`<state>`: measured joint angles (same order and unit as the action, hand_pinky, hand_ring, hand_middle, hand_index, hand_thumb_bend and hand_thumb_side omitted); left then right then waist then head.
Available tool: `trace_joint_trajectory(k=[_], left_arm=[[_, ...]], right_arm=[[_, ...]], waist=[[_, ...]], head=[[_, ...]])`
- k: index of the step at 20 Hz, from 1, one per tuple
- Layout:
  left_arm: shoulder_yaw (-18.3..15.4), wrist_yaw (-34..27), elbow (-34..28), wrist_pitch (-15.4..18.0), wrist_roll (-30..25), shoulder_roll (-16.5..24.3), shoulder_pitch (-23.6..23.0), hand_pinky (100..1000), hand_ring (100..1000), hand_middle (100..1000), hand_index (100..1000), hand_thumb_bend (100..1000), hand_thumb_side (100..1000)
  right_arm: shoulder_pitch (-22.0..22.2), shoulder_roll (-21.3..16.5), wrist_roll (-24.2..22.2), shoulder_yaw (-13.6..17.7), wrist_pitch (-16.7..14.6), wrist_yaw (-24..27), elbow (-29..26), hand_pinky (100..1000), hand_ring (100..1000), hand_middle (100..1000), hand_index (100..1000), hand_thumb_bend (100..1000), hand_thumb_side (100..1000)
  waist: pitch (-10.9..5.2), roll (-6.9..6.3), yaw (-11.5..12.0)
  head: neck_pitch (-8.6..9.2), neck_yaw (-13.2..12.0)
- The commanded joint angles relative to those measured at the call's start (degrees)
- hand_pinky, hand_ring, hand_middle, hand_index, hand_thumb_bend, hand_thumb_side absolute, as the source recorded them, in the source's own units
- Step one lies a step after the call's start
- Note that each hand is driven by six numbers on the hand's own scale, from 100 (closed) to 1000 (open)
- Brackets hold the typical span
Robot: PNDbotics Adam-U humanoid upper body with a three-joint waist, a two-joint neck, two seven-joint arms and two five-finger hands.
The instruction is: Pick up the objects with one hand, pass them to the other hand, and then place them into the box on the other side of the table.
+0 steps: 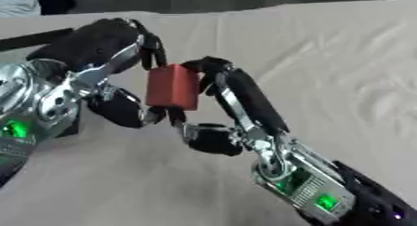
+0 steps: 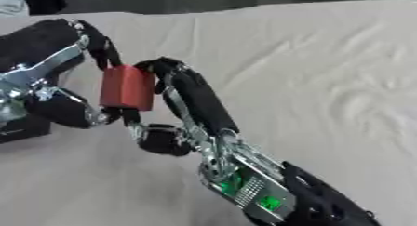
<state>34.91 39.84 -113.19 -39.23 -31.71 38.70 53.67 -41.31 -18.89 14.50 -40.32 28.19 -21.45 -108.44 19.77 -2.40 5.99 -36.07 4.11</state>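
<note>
Beige cloth (image 1: pixel 342 71) covers the table, creased at the right. Above it a small red rectangular block (image 1: pixel 172 86) hangs between both hands: the right hand pinches it top and bottom, while the left hand curls fingers against its side. The right should release only once the left has closed around it.
</note>
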Motion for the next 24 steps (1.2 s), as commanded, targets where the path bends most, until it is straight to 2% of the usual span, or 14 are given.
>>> trace_joint_trajectory(k=[1, 7, 11, 13, 17, 18, 21, 24], left_arm=[[-1.4, -0.1, -1.0, -1.4, -0.8, 1.0, 0.9, 795, 681, 487, 622, 435, 132], [-1.4, -1.8, -0.7, -1.7, -0.5, 0.7, 0.8, 739, 611, 425, 538, 266, 100], [-1.5, -3.1, -0.8, -1.8, 0.6, 0.6, 0.7, 701, 580, 401, 492, 210, 100], [-1.5, -3.6, -0.9, -1.9, 1.5, 0.6, 0.7, 694, 573, 392, 475, 211, 100], [-1.6, -3.9, -0.8, -1.8, 3.4, 0.7, 0.4, 677, 554, 357, 424, 262, 100], [-1.6, -3.9, -0.7, -1.8, 3.7, 0.8, 0.3, 676, 549, 346, 413, 290, 100], [-1.7, -3.6, -0.4, -1.5, 4.3, 1.0, -0.1, 676, 545, 334, 402, 313, 100], [-1.8, -3.1, -0.1, -1.0, 4.2, 1.2, -0.2, 676, 543, 327, 394, 332, 100]], right_arm=[[-0.2, -0.6, -0.2, -0.4, 0.2, 0.3, -0.4, 597, 604, 456, 585, 100, 100], [-0.1, -0.7, 0.0, -0.4, -0.1, 0.8, -0.5, 600, 604, 455, 585, 100, 100], [0.0, -0.8, -0.2, -0.4, -0.2, 1.0, -0.4, 603, 610, 462, 593, 100, 100], [0.0, -0.8, -0.5, -0.5, -0.3, 1.1, -0.5, 608, 616, 470, 601, 100, 100], [0.0, -1.0, -2.1, -0.6, -0.9, 0.4, -0.5, 635, 650, 505, 641, 377, 100], [0.0, -1.1, -2.9, -0.6, -1.4, 0.0, -0.5, 653, 685, 542, 681, 509, 100], [0.0, -1.2, -6.2, -0.4, -3.4, -2.2, -0.5, 686, 751, 609, 759, 611, 100], [0.1, -1.4, -9.3, -0.2, -5.0, -4.8, -0.3, 708, 780, 644, 807, 608, 122]], waist=[[-1.04, -0.01, 0.1], [-0.98, -0.03, -0.1], [-0.98, -0.10, -0.1], [-1.01, -0.11, -0.1], [-1.09, -0.06, -0.2], [-1.11, -0.05, -0.2], [-1.12, -0.03, -0.3], [-1.10, -0.06, -0.4]], head=[[0.66, -0.2], [0.47, -0.3], [0.39, -0.3], [0.49, -0.3], [0.52, -0.4], [0.51, -0.4], [0.43, -0.4], [0.36, -0.4]])
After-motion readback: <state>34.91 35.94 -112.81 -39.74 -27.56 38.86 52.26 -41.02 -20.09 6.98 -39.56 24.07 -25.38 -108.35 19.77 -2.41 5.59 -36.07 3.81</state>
